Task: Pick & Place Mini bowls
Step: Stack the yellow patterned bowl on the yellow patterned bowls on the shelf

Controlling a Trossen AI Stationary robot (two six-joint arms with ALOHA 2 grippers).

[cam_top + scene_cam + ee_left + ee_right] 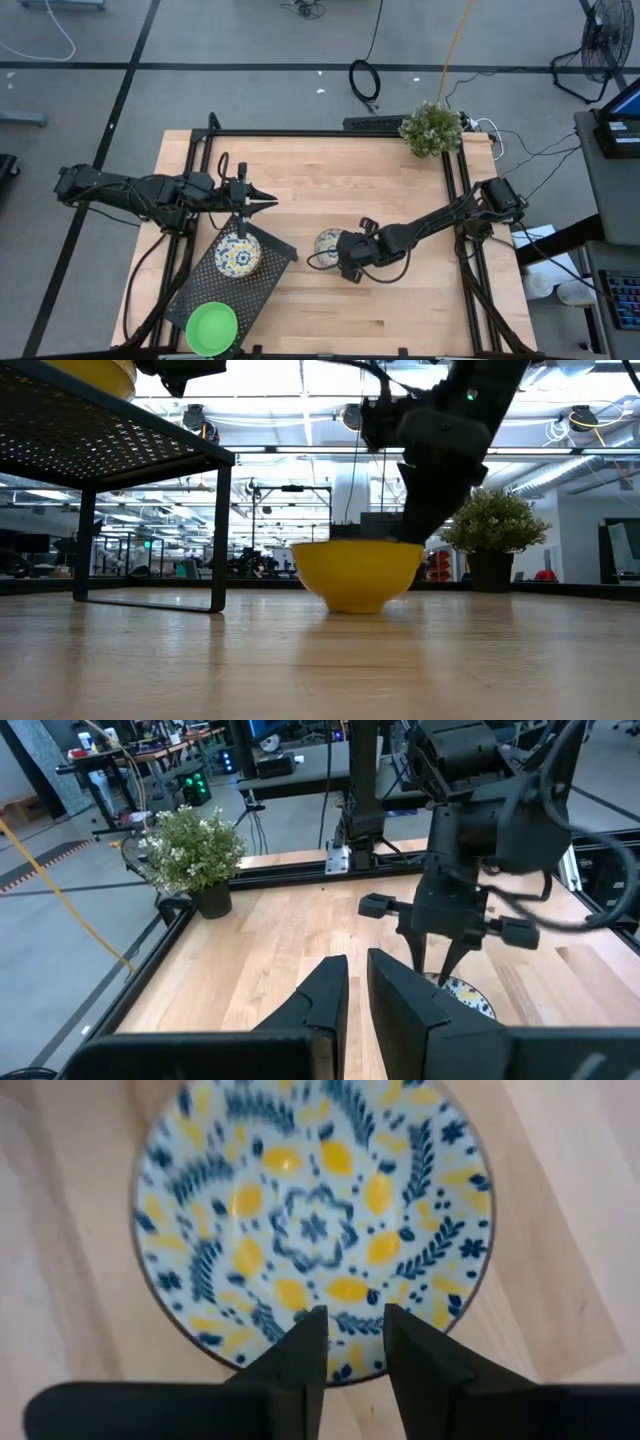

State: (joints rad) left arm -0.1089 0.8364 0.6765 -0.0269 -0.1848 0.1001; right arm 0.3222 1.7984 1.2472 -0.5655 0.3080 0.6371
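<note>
Mini bowls are split: one floral bowl (238, 255) and a green bowl (212, 327) rest on the black mesh tray (275, 262), while another floral bowl (315, 1220) sits on the table (400, 310) just beside that tray. Right end effector (347, 1342) hovers over this bowl's rim, fingers slightly parted and grasping nothing. Closing off-centre could tip or skid the bowl. Left end effector (268, 201), nearly clenched and empty, waits just beyond the tray.

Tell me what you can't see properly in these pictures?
- Flowery bowl on the table: in the high view, the right gripper hides its near edge.
- Same bowl in the left wrist view: mostly hidden behind the left arm's own fingers.
- Green bowl: the bottom edge of the high view nearly cuts it off.
</note>
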